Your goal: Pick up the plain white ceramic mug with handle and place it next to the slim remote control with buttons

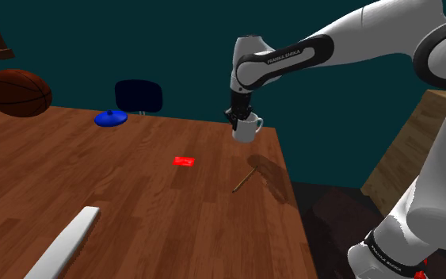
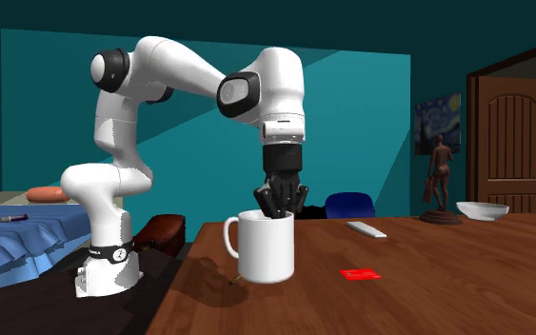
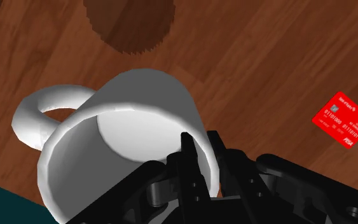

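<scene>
One plain white handled mug (image 3: 147, 102)

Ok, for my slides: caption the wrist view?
End effector clasps the mug by its rim above the table, red card nearby.

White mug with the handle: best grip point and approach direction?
The rim wall of the white handled mug, taken from above, away from the handle. It is upright with its mouth open, so one finger fits inside and one outside the thin wall. The black gripper holds it just so, clear of the wooden table.
</scene>
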`<state>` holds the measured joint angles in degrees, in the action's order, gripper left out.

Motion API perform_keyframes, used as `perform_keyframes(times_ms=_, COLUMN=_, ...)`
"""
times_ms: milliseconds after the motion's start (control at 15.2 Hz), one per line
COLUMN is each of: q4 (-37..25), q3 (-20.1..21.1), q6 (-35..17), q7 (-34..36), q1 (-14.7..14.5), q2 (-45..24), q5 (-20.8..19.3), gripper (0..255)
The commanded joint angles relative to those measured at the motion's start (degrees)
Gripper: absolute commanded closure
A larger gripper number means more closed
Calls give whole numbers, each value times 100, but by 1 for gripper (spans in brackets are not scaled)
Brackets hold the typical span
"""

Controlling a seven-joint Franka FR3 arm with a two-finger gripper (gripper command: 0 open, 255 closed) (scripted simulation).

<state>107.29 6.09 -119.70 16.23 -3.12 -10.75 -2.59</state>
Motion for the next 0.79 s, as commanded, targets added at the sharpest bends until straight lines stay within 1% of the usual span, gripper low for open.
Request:
perform_keyframes(times_ms=0, q4=-110, q3=-2, q6=148, q7=-19, q1=6, q2=40, q5=9, gripper=255)
perform_keyframes(times_ms=726, q4=-717, q3=5, q6=944, q7=-53, q1=8, q2=230, q5=44, gripper=255)
